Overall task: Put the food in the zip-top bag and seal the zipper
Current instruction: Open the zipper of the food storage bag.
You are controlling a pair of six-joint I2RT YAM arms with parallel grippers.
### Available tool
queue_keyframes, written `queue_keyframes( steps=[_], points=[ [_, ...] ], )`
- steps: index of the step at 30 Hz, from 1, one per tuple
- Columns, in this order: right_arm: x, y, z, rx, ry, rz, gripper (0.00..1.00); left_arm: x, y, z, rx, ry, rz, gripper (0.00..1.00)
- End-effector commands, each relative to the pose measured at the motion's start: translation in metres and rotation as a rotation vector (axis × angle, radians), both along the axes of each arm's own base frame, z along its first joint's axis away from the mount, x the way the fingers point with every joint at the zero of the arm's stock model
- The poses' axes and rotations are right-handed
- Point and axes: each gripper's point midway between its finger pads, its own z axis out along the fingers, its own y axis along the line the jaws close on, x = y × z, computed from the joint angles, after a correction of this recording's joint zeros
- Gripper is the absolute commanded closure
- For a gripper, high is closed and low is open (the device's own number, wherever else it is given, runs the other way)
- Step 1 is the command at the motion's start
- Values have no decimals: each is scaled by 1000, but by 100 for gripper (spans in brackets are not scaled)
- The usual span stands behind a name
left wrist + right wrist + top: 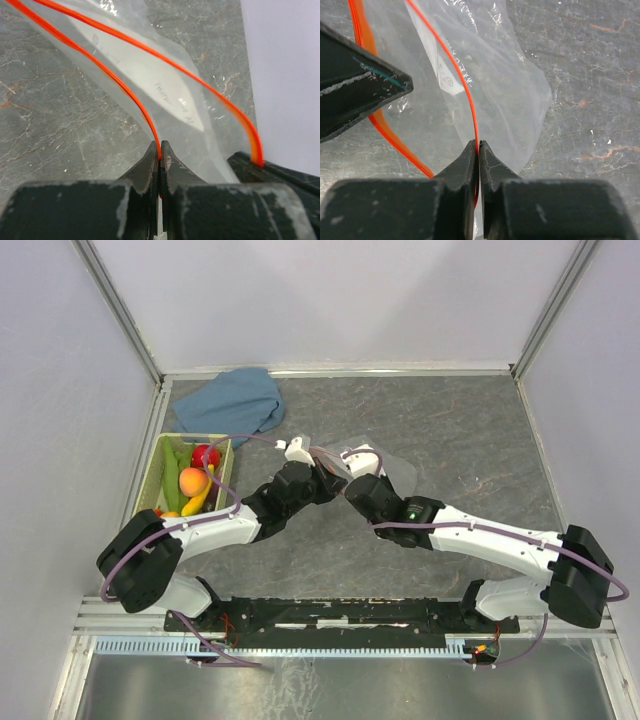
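Note:
The clear zip-top bag (395, 468) lies mid-table between my two grippers; it also shows in the left wrist view (165, 85) and the right wrist view (495, 85). Its red-orange zipper (120, 82) is split into two strips, so the mouth is held apart. My left gripper (160, 155) is shut on one zipper strip. My right gripper (478, 145) is shut on the other strip (455, 65). Both grippers meet near the bag mouth (335, 480). The food (195, 480), red, orange, yellow and green toys, sits in the pale green basket (165, 455) at the left. The white slider is not visible.
A blue cloth (235, 400) lies at the back left, beyond the basket. Grey walls close in the table on three sides. The other arm's black finger (360, 85) shows at the left of the right wrist view.

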Motion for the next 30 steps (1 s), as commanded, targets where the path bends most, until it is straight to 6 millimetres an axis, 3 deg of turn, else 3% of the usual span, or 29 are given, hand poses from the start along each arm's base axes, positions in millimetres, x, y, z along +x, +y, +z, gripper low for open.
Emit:
queue_keyframes(
  steps=[1, 6, 10, 12, 18, 30],
  points=[
    [13, -5, 35, 50, -118, -72, 93, -3, -1, 13, 6, -14, -12, 97],
    [18, -23, 55, 44, -202, -169, 98, -9, 14, -2, 76, 22, 8, 97],
    [19, -29, 62, 61, -243, -193, 98, -12, 19, 2, 82, 15, 8, 97],
    [19, -23, 60, 70, -235, -158, 97, -12, 18, 6, 85, 4, -1, 97],
    [19, -1, 42, 70, -173, -58, 80, -15, 10, 17, 78, -23, -59, 97],
    [29, 18, 20, 55, -95, 10, 63, -21, 6, 30, 66, -54, -109, 97]
  ],
)
